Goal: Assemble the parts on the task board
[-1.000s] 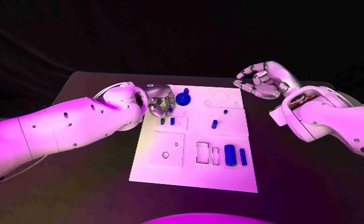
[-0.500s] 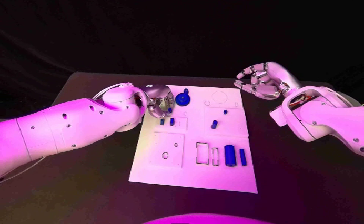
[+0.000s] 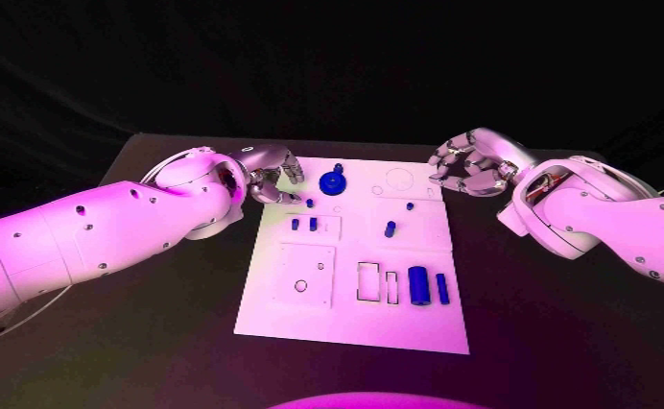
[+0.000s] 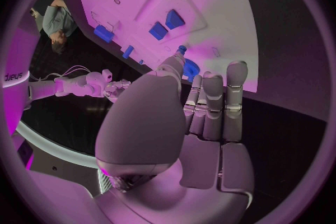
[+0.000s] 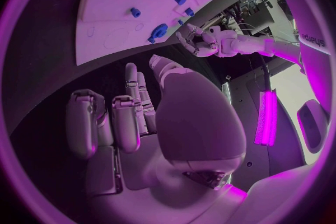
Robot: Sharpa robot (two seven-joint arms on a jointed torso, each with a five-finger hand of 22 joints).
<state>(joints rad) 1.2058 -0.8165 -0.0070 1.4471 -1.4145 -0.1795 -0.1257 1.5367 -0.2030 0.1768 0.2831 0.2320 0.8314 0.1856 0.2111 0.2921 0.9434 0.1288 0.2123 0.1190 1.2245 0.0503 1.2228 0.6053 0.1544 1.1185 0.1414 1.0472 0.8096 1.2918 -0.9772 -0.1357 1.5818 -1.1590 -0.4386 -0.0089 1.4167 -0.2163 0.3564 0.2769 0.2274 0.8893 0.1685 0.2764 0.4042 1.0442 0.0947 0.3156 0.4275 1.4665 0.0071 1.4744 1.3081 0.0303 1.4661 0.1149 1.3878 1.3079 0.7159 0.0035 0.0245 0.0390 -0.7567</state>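
Head view: white rectangular task board (image 3: 363,255) mid-table, small blue parts (image 3: 418,285) standing on it. Silver left hand (image 3: 267,176) at far-left corner, silver right hand (image 3: 468,164) at far-right corner (fingers curled, grip unclear). Left wrist view: fingers (image 4: 213,106) straight, together, empty. Right wrist view: fingers (image 5: 112,120) loosely bent, empty.

The board (image 3: 353,318) is showing white, with thin dark outlines marking its recesses. The small parts (image 3: 418,284) on it are showing blue. The table (image 3: 125,332) is showing black. Each robot hand (image 3: 272,171) (image 3: 468,165) is gleaming silver on a white arm (image 3: 111,231).
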